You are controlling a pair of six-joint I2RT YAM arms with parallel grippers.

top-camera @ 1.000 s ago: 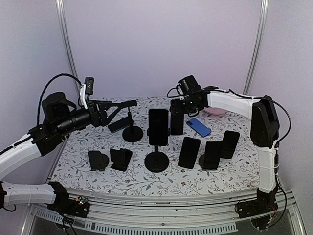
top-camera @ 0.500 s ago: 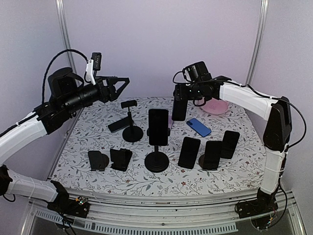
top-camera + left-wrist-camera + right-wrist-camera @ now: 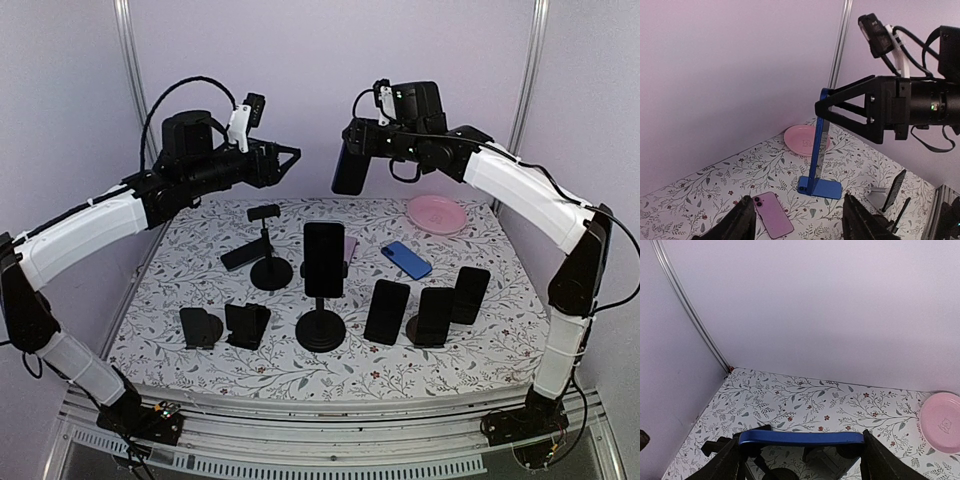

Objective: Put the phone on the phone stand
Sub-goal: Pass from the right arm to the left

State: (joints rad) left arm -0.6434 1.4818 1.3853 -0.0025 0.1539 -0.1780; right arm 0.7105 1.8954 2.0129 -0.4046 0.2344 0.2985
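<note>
Tools first: has swung both up high within the last second — left tool (image 3: 290, 157) spread wide and empty, right tool (image 3: 354, 152) closed on its load. Leaves the worktop (image 3: 170, 290) well below, other phones (image 3: 323, 258) propped on it. Leaves the clamp-topped phone stand (image 3: 268, 270) bare, left of centre. Holds the phone (image 3: 347, 175), dark with a blue edge, by its sides, well above and right of that stand. Reads as pickup done — calls next for a handover across to the left tool.

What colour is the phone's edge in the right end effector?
Blue: the phone shows best in right wrist view.
</note>
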